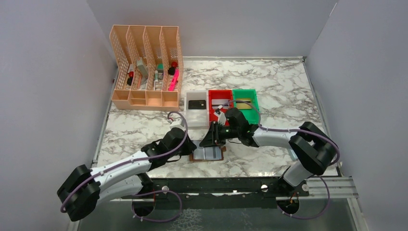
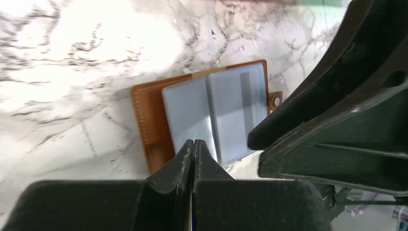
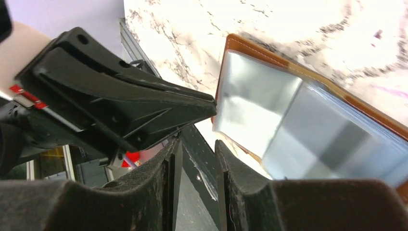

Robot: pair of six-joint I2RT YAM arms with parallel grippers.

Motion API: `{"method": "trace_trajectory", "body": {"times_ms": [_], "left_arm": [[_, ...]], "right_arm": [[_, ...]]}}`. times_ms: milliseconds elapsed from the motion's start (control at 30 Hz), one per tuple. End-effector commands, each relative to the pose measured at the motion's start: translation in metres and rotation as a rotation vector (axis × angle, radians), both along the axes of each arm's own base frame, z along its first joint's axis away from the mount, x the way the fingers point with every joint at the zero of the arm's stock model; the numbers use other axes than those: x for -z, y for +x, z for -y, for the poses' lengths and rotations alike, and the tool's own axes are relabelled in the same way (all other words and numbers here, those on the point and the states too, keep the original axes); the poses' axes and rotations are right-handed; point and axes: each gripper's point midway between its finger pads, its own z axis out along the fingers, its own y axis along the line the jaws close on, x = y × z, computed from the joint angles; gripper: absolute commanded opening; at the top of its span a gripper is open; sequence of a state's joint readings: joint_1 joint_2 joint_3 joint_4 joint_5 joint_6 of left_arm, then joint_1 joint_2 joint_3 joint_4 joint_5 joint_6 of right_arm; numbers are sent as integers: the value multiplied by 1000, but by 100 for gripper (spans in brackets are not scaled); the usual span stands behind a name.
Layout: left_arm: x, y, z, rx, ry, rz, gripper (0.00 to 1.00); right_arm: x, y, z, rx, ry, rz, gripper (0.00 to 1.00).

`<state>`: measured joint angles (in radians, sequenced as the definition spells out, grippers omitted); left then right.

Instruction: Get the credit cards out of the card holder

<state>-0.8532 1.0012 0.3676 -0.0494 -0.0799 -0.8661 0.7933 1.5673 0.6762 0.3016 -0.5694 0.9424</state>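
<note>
Right end effector (image 1: 212, 137) overhangs card holder (image 1: 208, 154); red bin (image 1: 214, 95) behind.

We see a white marble-patterned table (image 1: 284, 86) with dark grey veins, enclosed by plain pale grey panels: a left wall (image 1: 48, 72), a far wall (image 1: 216, 24) and a right wall (image 1: 365, 72). A dark rail (image 1: 216, 185) runs along its near edge. Lighting seems even, perhaps overhead.

Brown card holder (image 2: 149, 120), blue-grey inside; table (image 1: 288, 96) white marble with grey veins.
</note>
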Motion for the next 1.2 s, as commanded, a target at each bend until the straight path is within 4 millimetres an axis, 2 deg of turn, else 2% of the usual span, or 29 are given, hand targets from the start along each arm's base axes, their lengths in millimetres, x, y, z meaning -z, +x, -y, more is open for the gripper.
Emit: {"method": "trace_trajectory", "body": {"times_ms": [0, 100, 167, 233, 300, 400, 500, 567, 667, 867, 1167], "left_arm": [[-1, 5, -39, -169, 85, 28, 0], [-8, 5, -54, -222, 80, 57, 0], [-13, 4, -60, -243, 64, 73, 0], [-19, 2, -60, -242, 37, 88, 0], [-24, 1, -55, -213, 2, 110, 0], [-32, -1, -38, -122, -56, 142, 15], [-30, -3, -19, -47, -77, 123, 38], [-24, -3, -11, -16, -69, 98, 45], [-13, -2, -4, 7, -39, 60, 50], [7, -6, -6, 20, 35, -10, 49], [14, -13, -11, 20, 19, -19, 26]], "right_arm": [[0, 0, -25, -55, -8, 22, 37], [5, -4, -39, -102, -12, 7, 36], [3, 0, -39, -75, -19, 36, 35], [6, 10, -27, -11, -96, 75, 37], [21, 15, 0, 73, -244, 82, 40], [35, 15, 33, 159, -370, 104, 45], [41, 12, 57, 225, -431, 110, 51], [42, 10, 64, 246, -432, 115, 53], [43, 5, 60, 230, -402, 96, 53], [53, 2, 52, 202, -386, 58, 52], [61, -2, 44, 171, -360, 35, 49]]}}
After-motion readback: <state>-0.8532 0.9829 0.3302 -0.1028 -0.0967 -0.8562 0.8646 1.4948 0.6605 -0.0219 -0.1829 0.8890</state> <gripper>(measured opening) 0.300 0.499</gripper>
